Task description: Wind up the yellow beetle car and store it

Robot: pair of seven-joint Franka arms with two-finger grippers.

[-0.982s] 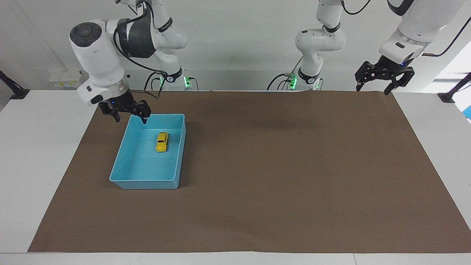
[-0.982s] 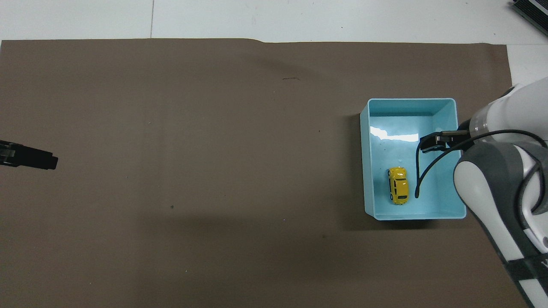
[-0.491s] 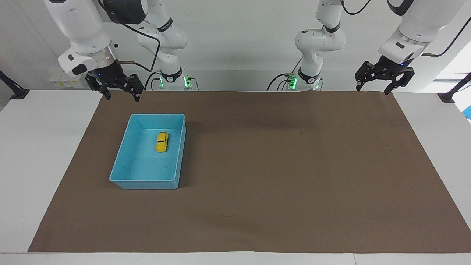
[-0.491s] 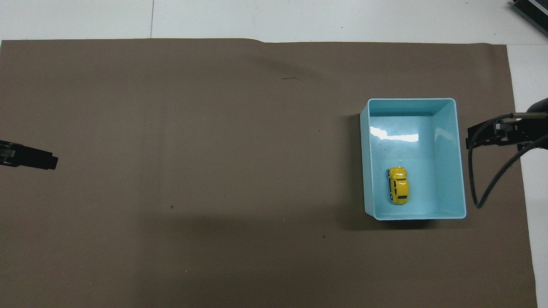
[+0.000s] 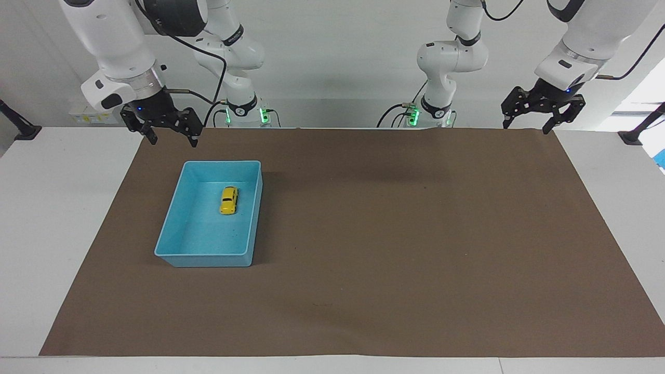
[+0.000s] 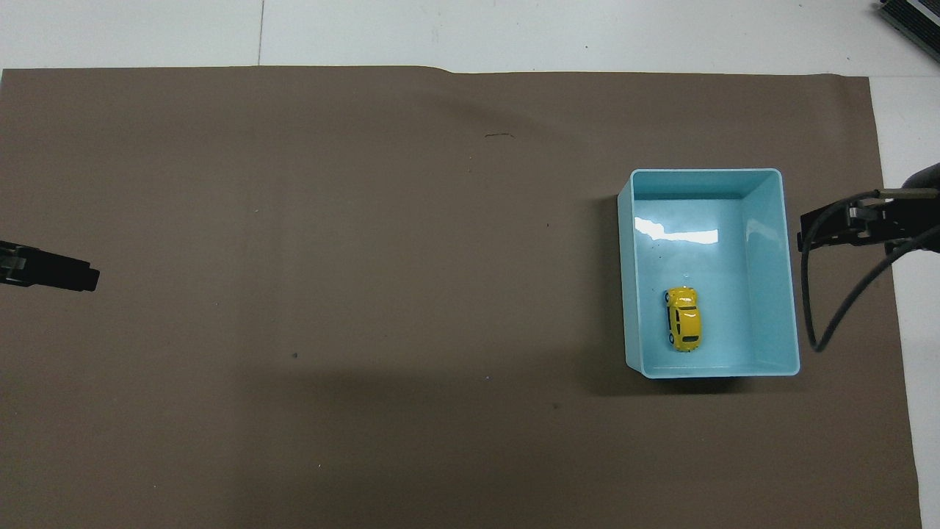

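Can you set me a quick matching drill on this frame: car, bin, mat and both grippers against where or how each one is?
Column 1:
1. yellow beetle car
2. blue bin
3. right gripper
4. left gripper

Column 2:
a. open, raised over the brown mat's edge at the left arm's end, waiting
b. on the mat toward the right arm's end
c. open, empty, raised over the mat's corner beside the bin
d. on its wheels inside the bin

Pairs: 1-d, 2-b, 3-c, 4-a
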